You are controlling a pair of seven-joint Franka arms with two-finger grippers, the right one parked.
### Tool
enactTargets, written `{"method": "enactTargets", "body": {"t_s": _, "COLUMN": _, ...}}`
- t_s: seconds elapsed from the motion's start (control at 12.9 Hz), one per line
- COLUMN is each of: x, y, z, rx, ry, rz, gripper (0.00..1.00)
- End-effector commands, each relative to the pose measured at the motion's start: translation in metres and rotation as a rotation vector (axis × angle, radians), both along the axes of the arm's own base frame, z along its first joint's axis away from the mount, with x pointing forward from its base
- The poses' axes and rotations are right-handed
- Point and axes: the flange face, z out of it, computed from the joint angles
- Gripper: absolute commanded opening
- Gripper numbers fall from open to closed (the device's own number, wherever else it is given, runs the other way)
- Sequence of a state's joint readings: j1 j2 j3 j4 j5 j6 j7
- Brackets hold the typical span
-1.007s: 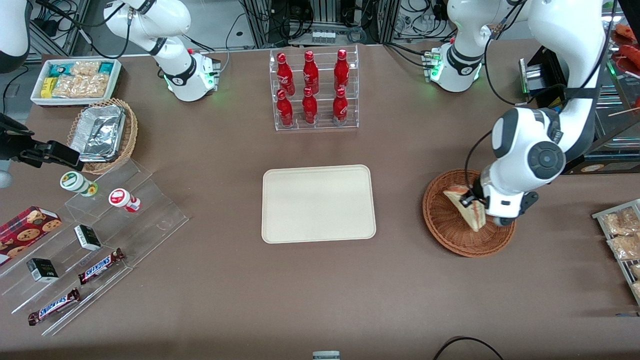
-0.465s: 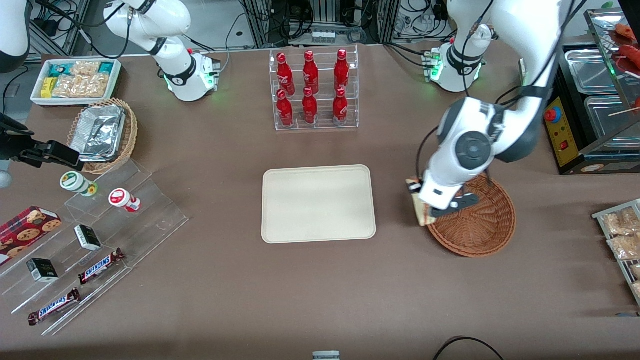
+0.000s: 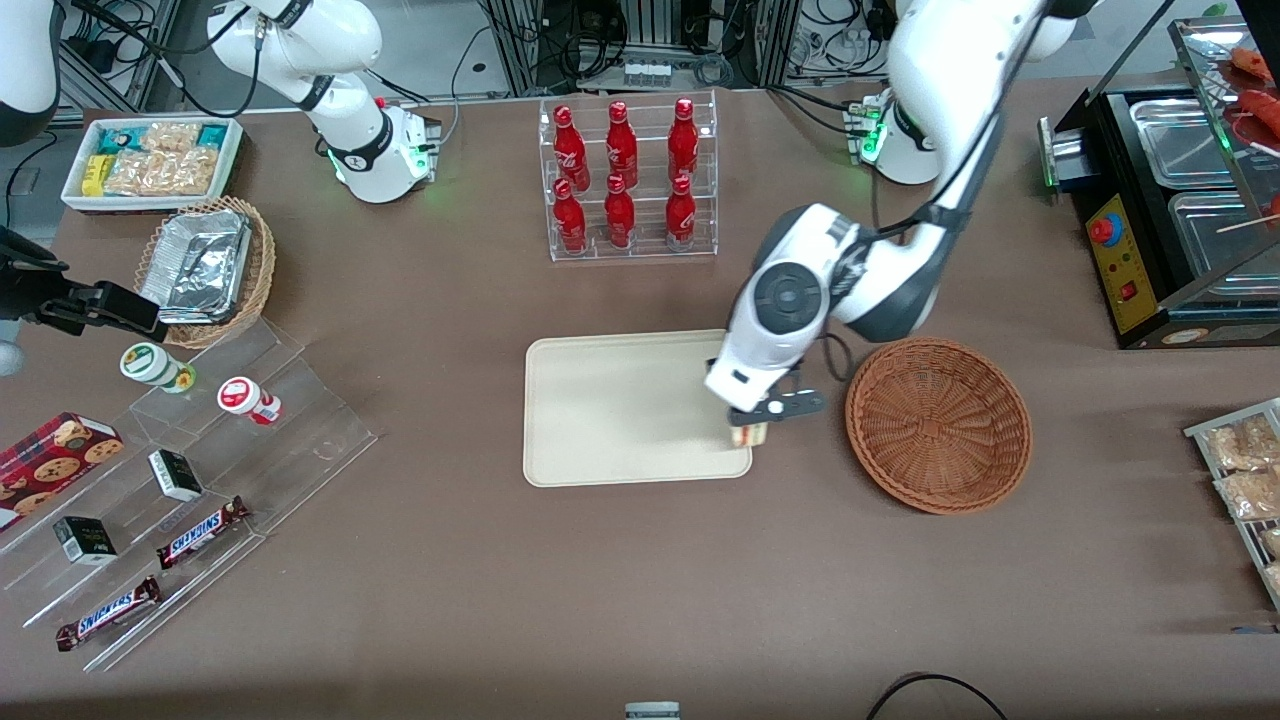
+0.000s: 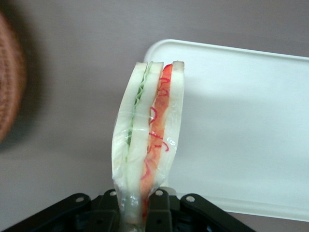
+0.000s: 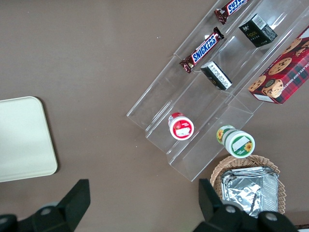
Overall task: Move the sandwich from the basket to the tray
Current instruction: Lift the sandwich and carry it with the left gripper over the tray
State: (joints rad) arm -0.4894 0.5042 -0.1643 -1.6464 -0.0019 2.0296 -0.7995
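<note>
Table: brown cloth surface bearing all items below.

Left arm: white, reaching down from its base to a spot between tray and basket.

Tray: cream-beige, rectangular, rounded corners, low rim; lies flat at mid-table, nothing resting on it. Also seen in the left wrist view and, one end only, in the right wrist view.

Bottle rack: clear acrylic, holding six red bottles in two tiers; farther from the front camera than the tray.

Basket: round, reddish-brown wicker, just beside the tray toward the working arm's end of the table; no sandwich in it. A blurred edge shows in the left wrist view.

Stepped acrylic display: toward the parked arm's end, carrying chocolate bars, small boxes and two capped cups.

Tan wicker basket: holds crinkled foil containers; near the display.

Gripper: over the tray's edge nearest the basket, clamped on the sandwich (fingers pressed against both bread faces in the left wrist view).

Sandwich: wrapped in clear film, held in the gripper clear of the table, cut edge showing green and red filling; partly over the tray's corner. In the front view only its tip shows below the gripper.
</note>
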Motion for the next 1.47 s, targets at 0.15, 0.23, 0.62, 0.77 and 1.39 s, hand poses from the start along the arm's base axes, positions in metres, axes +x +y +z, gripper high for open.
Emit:
{"method": "enactTargets", "body": {"t_s": 0.15, "x": -0.007, "y": -0.081, "z": -0.022, "rx": 0.000, "ry": -0.010, "rz": 0.044, "gripper": 0.00}}
{"method": "enactTargets", "body": {"t_s": 0.23, "x": -0.007, "y": -0.094, "z": -0.026, "rx": -0.006, "ry": -0.015, "rz": 0.056, "gripper": 0.00}}
{"method": "enactTargets", "body": {"t_s": 0.62, "x": -0.017, "y": -0.133, "z": -0.050, "rx": 0.019, "ry": 0.010, "rz": 0.095, "gripper": 0.00}}
{"method": "enactTargets", "body": {"t_s": 0.77, "x": -0.012, "y": -0.136, "z": -0.057, "rx": 0.045, "ry": 0.003, "rz": 0.106, "gripper": 0.00}}
{"method": "enactTargets", "body": {"t_s": 1.39, "x": -0.021, "y": -0.146, "z": -0.077, "rx": 0.079, "ry": -0.022, "rz": 0.128, "gripper": 0.00}}
